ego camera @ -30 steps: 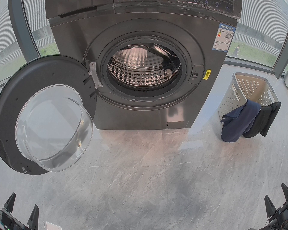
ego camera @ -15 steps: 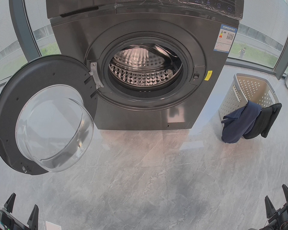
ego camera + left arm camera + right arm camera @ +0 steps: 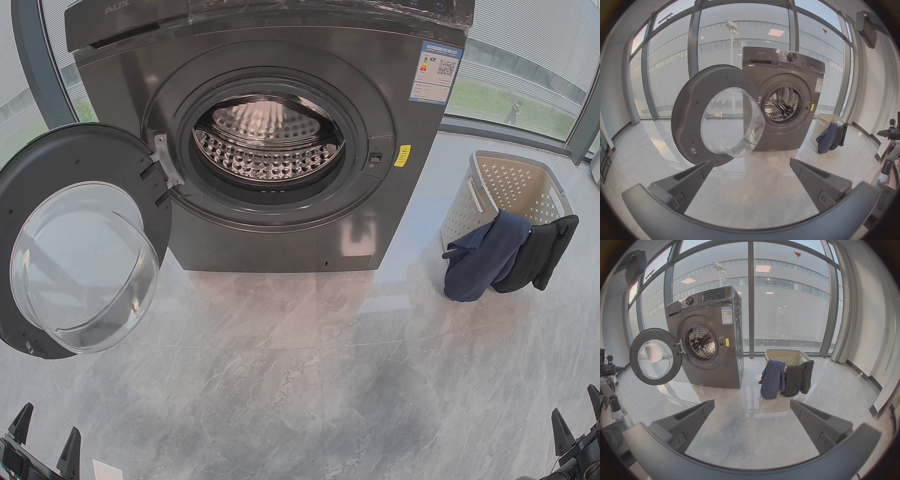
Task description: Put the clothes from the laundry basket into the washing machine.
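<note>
Right gripper point(image 3: 751, 404) gapes facing laundry basket point(image 3: 787, 357).

Bright, even daylight from the tall windows point(image 3: 787, 302) behind the washing machine point(image 3: 269, 250), soft reflections on the glossy floor point(image 3: 312, 387), glints in the drum point(image 3: 265, 150), wrist views bowed with dark corners

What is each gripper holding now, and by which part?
Nothing is held. The left gripper and the right gripper are both open and empty; the clothes hang over the rim of the laundry basket.
</note>
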Motion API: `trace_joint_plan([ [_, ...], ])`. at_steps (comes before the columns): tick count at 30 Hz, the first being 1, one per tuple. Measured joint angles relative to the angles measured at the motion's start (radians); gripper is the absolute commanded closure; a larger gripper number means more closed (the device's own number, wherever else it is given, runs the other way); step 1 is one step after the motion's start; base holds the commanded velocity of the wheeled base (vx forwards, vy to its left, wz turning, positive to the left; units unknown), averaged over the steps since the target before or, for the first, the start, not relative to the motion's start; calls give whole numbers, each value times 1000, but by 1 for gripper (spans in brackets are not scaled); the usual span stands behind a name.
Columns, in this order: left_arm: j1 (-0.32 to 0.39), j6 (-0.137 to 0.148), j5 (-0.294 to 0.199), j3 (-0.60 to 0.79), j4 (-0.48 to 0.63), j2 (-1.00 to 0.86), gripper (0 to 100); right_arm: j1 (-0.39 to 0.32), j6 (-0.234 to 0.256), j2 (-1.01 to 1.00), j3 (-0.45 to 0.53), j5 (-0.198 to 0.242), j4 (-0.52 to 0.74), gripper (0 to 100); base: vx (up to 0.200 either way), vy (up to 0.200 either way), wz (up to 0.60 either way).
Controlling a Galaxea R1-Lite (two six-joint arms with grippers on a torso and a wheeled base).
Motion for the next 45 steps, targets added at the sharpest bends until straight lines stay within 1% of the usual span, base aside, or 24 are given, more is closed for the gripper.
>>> trace_joint_plan([
  [18, 2, 0, 1, 0, 0, 0, 0, 0, 0, 1, 0, 0, 0, 0, 0, -200, 0],
  [36, 1, 4, 0, 0, 1, 0, 0, 0, 0, 1, 0, 0, 0, 0, 0, 0, 0],
  [45, 1, 5, 0, 0, 1, 0, 0, 0, 0, 2, 0, 0, 0, 0, 0, -200, 0],
])
